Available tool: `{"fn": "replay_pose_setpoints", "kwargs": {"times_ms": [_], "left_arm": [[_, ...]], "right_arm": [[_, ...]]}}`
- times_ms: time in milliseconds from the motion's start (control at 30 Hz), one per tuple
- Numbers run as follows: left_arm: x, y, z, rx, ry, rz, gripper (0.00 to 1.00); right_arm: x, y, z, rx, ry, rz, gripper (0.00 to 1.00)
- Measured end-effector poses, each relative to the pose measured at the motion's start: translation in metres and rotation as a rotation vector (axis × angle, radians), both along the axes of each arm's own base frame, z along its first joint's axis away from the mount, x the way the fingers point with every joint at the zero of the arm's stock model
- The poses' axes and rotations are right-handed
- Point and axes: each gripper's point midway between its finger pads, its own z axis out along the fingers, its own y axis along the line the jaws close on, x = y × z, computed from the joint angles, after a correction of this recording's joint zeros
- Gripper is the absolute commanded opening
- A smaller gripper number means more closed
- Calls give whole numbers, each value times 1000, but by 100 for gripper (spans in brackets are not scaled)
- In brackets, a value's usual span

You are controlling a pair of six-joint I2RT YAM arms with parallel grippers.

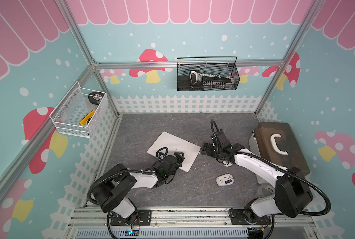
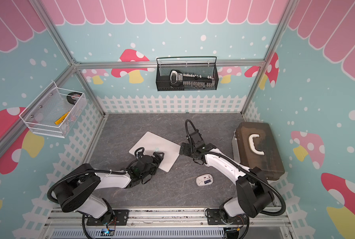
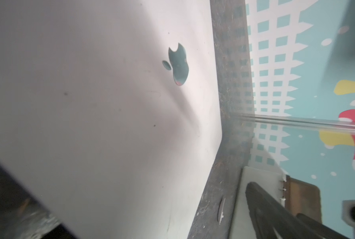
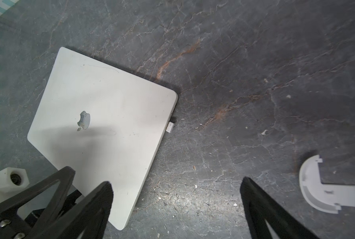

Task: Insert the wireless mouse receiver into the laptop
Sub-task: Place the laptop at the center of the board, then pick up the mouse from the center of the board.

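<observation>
While my left gripper (image 1: 178, 156) hangs spread wide and empty over the lid of the laptop (image 4: 110, 99), my right gripper (image 4: 176, 182) gapes just as empty beside its edge, where the wireless mouse receiver (image 4: 170, 126) sits plugged in

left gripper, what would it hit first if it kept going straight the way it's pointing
Most likely the laptop lid: the left gripper points down at it, jaws open, and the lid fills its wrist view. The gap is unclear.
</observation>
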Motion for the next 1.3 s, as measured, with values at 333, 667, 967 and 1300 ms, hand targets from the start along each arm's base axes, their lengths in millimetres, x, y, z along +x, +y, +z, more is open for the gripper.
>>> {"fn": "replay_pose_setpoints", "kwargs": {"times_ms": [333,667,967,1300], "left_arm": [[-9,1,13,291,26,-210,99],[2,-16,51,347,-77,-323,99],[-8,-61,99,487,-282,-612,99],[-48,-89,110,682,-480,-945,99]], "right_arm": [[-6,-24,36,-115,-84,56,97],[-17,-64,92,-155,-240,-3,98],[-30,-95,88,-167,-175,-64,98],[-43,-115,84,-105,-103,-140,98]]}}
